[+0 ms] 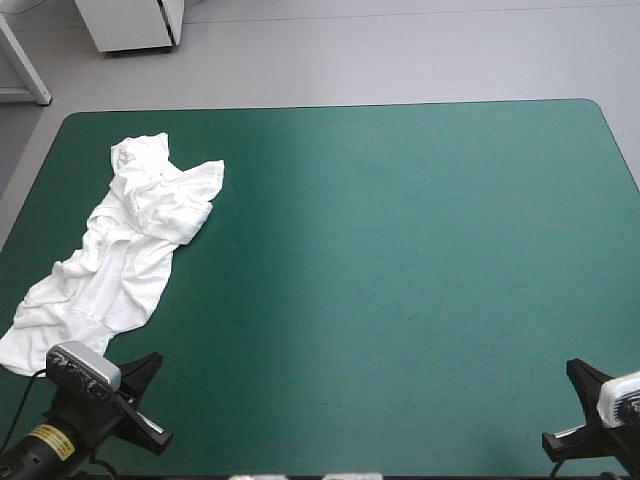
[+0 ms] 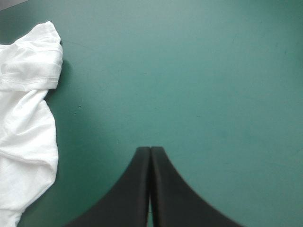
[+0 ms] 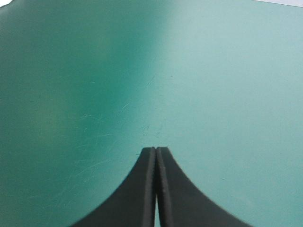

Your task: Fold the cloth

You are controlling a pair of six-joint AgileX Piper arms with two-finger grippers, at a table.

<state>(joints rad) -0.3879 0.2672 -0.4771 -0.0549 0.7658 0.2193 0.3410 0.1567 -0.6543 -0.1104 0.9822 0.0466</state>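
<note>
High view: the crumpled T-shirt [image 1: 130,240] lies along the worktop's [image 1: 400,250] left edge, long axis near-to-far, its near end beside the left claw [image 1: 150,363]; the right claw [image 1: 580,372] sits well apart.
Left wrist view: fingers closed, empty, T-shirt [image 2: 28,118] alongside.
Right wrist view: closed, empty.

In the high view the T-shirt [image 1: 130,250] is so crumpled that its folds cover one another. Sleeves, neck and hem cannot be told apart. Its near end lies partly under the left arm [image 1: 60,430] and runs to the picture's edge. In the left wrist view only part of the T-shirt shows, beside the left gripper [image 2: 150,150]; the rest runs out of the picture. The right gripper [image 3: 156,149] is cut off at the high view's near right corner, and from there it cannot be told whether its fingers meet.
</note>
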